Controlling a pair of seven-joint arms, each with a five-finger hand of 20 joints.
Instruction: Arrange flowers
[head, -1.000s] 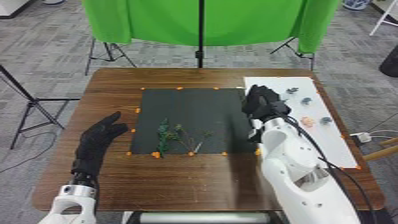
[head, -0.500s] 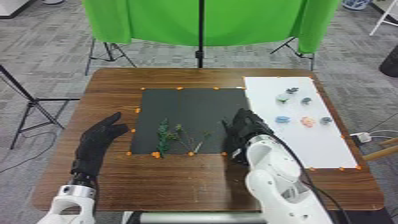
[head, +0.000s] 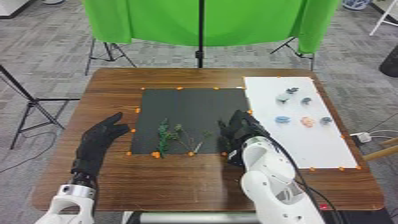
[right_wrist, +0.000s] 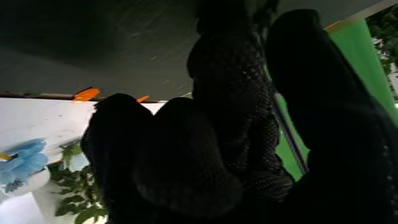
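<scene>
"flowers first: where do they lie?"

"some on the white sheet (head: 266, 145), to the right on the counter (head: 178, 182). the blue flower (head: 282, 119) sits near the sheet's left edge, the peach flower (head: 307, 121) is over to its right, and a small grey flower (head: 326, 120) is just beside that one."

"and farther up the sheet?"

"a pale flower (head: 283, 97) with green about it, and another grey bloom (head: 306, 101) off to its right."

"what about the black mat (head: 191, 105)?"

"a leafy green sprig (head: 163, 136) lies at its near left part, with thin branching stems (head: 180, 134) just beside it. orange markers (head: 191, 154) dot the mat's border."

"how's the right hand (head: 238, 134)?"

"over the mat's right edge, fingers closed on a thin green sprig. in the right wrist view the fingers point up, some a bit bent, and the blue flower shows beyond them, near green leaves (right_wrist: 75, 200)."

"and the left hand (head: 102, 132)?"

"off the mat's left side, over the brown wood, its fingers loosely spread and holding nothing. i can't tell if it touches the wood."
</scene>
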